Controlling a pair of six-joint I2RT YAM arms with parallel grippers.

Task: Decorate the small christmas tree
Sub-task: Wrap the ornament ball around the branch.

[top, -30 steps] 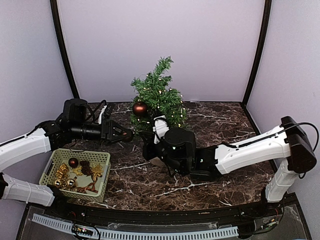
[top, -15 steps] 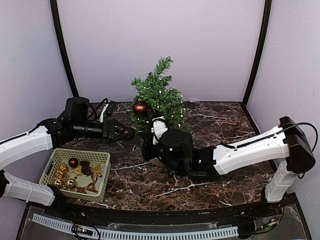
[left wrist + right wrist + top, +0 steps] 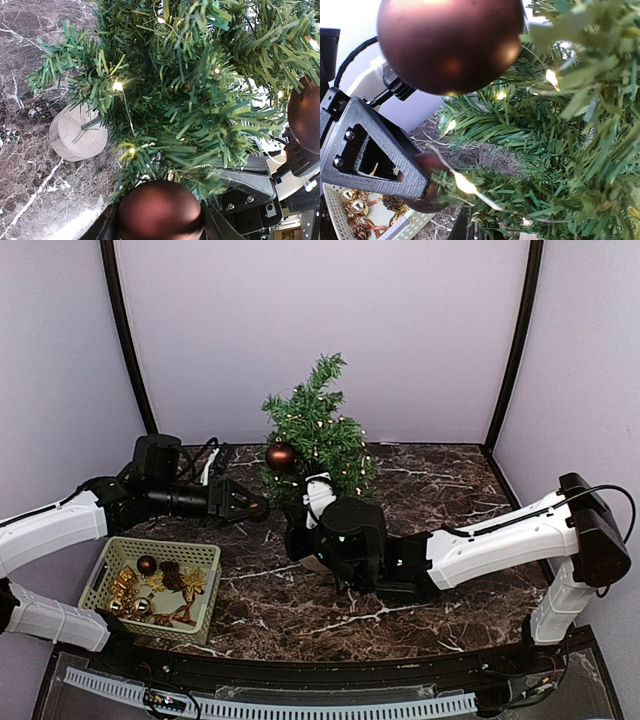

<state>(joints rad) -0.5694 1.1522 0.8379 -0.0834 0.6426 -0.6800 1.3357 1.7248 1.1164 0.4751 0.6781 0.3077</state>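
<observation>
Table of dark marble (image 3: 450,480) carries everything; the small christmas tree (image 3: 318,430) stands upright around its middle, well clear of the back wall. The green basket (image 3: 205,552) with spare ornaments sits well apart from it, at the near left. The left gripper (image 3: 243,506) reaches in from the left, and its fingers are closed around a brown bauble (image 3: 160,210), which touches the lowest needles on the left side of the tree. The right gripper (image 3: 470,224) is well above the table beside the tree with its fingers pressed together; whether they pinch some twig, I cannot tell. One red-brown bauble (image 3: 280,457) hangs already on a left branch. The round wooden base (image 3: 77,137) is small, and tiny lamps (image 3: 118,86) glow on a thin wire. I judge the tree light and easy to tip, with soft branches that bend, so the best hold to steady it is the thin trunk just over the base, not the needles.
</observation>
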